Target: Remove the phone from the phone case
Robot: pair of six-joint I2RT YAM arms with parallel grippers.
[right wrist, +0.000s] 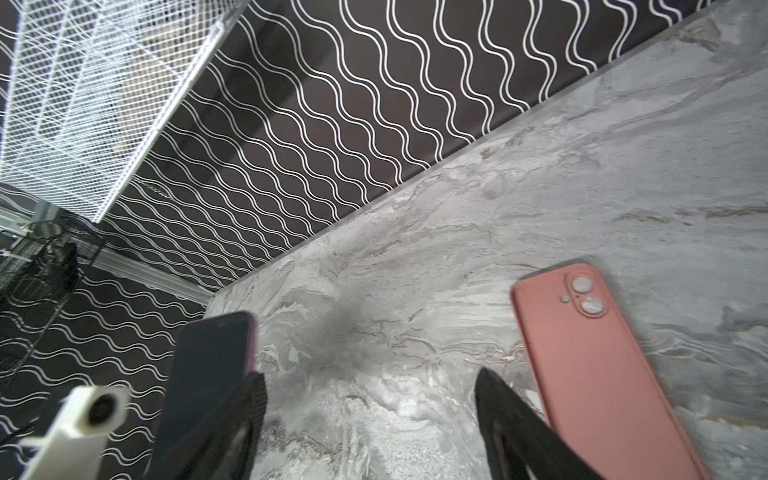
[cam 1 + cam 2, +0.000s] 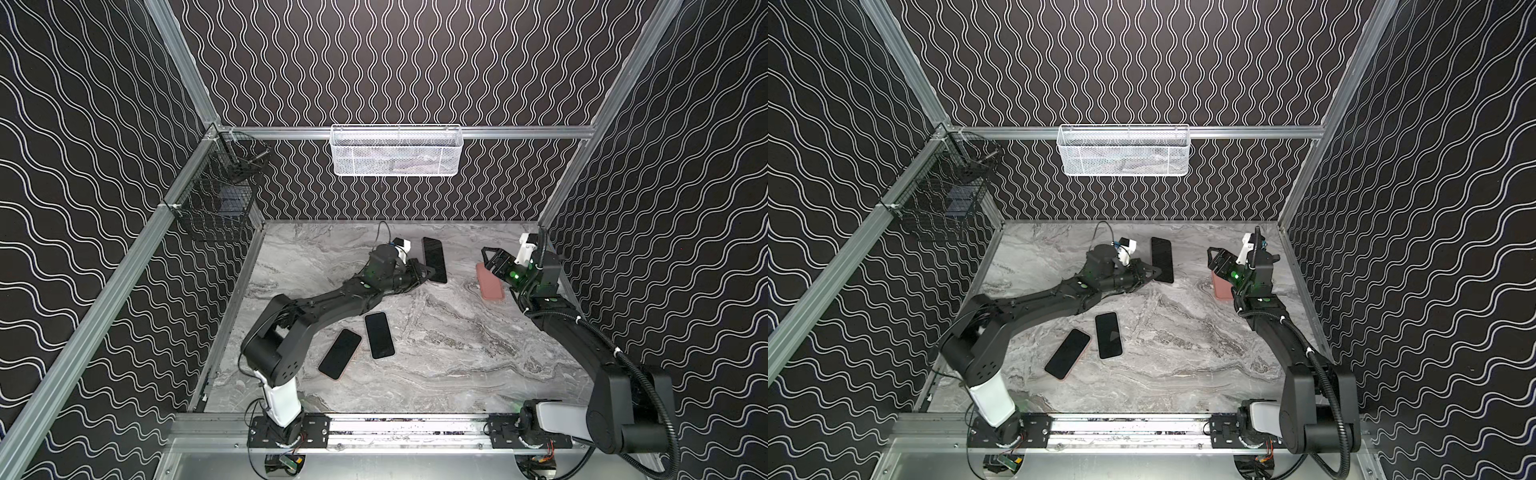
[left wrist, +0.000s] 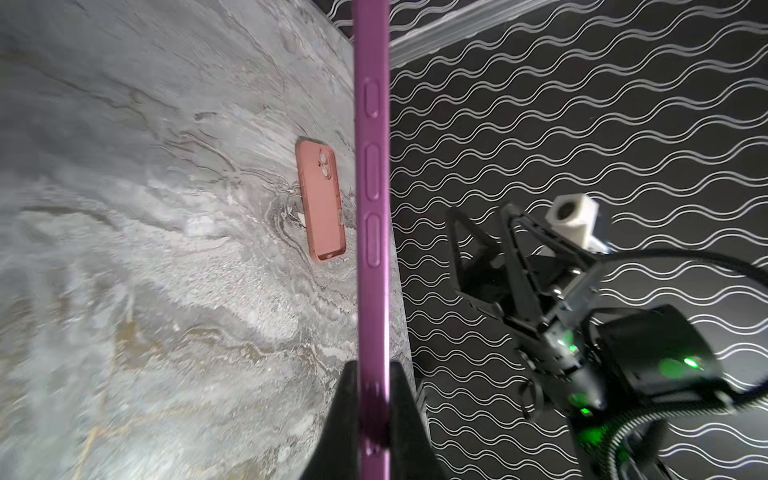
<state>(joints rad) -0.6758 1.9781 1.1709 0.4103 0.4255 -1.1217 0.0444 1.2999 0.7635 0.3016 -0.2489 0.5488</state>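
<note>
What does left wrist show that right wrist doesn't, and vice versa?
Left wrist only: the purple case edge-on with its side buttons, the left gripper fingers clamped on it, and the right gripper from outside, open.
Right wrist only: the dark screen of the phone in that case, the white mesh basket, the black wire basket.
Both: the purple case, and the pink case lying open side up on the marble table.

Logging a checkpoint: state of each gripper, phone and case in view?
left gripper: shut on purple-cased phone
purple-cased phone: held on edge, screen dark
right gripper: open, empty
pink case: flat on table, open side up
salmon-rimmed phone: flat, screen up, dark
phone beside it: flat, screen up, dark
</note>
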